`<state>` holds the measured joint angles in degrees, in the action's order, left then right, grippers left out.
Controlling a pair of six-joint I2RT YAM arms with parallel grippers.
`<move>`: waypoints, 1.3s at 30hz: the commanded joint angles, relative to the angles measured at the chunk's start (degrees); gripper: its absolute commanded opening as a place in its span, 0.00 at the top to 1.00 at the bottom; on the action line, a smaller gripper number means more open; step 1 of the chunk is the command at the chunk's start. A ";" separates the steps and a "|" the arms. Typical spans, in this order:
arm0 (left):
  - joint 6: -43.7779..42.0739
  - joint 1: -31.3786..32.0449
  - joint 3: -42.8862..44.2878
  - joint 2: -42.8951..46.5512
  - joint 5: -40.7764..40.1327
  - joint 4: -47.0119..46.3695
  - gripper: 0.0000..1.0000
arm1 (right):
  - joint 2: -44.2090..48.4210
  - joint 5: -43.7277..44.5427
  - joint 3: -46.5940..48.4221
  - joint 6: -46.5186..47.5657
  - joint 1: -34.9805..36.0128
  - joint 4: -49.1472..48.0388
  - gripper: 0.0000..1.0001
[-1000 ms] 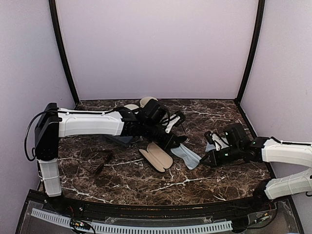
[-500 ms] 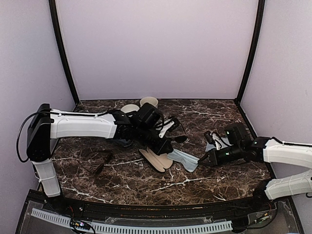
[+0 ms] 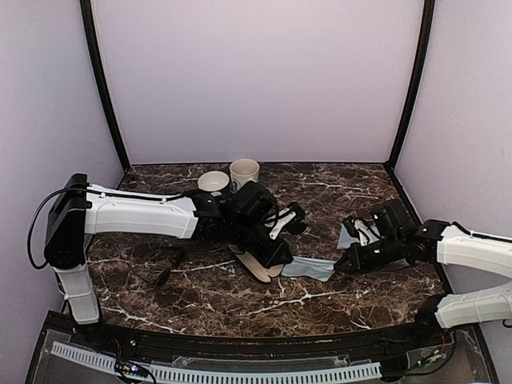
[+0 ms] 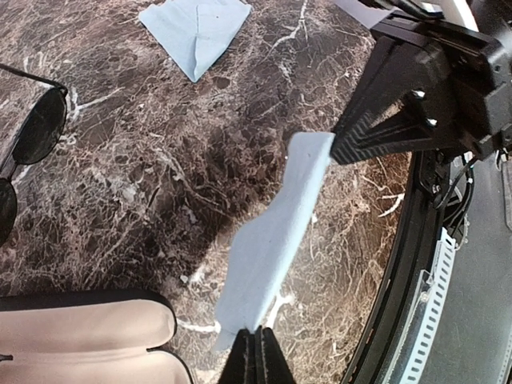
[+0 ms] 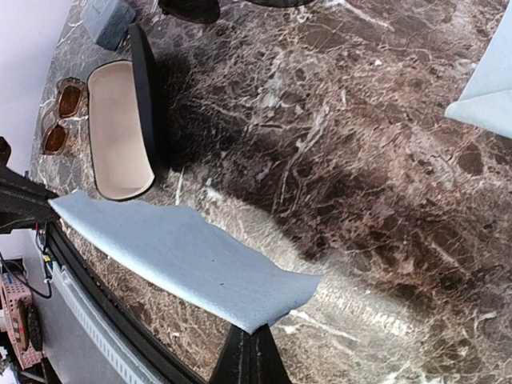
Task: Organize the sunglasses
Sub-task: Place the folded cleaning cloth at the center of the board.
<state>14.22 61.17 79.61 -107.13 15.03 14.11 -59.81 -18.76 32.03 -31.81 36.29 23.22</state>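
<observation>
Tension should be kept even on the thin pale-blue cloth [image 4: 272,240], pinched at either end by the left gripper [image 4: 256,352] and right gripper [image 5: 250,352]. Contact with the open black beige-lined case [image 5: 120,132] just beside it is best avoided.

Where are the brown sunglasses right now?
The brown sunglasses lie flat on the left half of the marble table. They show at the left edge of the right wrist view, right beside the open beige-lined case.
</observation>
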 commanded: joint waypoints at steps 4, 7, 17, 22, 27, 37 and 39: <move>4.85 3.95 -4.43 4.33 -5.02 1.70 1.00 | 3.55 -7.69 -2.38 -0.96 1.11 0.95 1.00; 8.42 6.27 -8.80 7.30 -6.23 1.11 1.00 | 5.38 -7.65 -2.88 -1.66 3.14 3.64 1.00; 16.71 14.27 -17.73 13.63 -10.49 2.29 1.00 | 7.74 -3.97 -3.50 -8.37 15.85 4.09 1.00; 20.08 15.76 -20.88 13.84 -8.88 2.39 1.00 | 5.96 -2.50 -4.40 -10.90 19.42 2.22 1.00; 19.13 15.28 -20.93 11.14 -8.85 3.06 1.00 | 2.19 -1.36 -5.42 -11.94 19.32 -2.59 1.00; 16.91 7.59 -20.04 5.27 -4.83 -1.39 1.00 | -11.64 -1.01 0.47 -5.42 10.62 -4.79 1.00; 16.28 6.42 -19.72 4.62 -4.92 -2.22 1.00 | -14.19 -1.63 2.14 -3.76 9.51 -4.70 1.00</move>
<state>32.12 69.80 59.66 -101.80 9.04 9.37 -70.67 -22.15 30.98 -39.42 48.62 18.04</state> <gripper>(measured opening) 0.004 0.006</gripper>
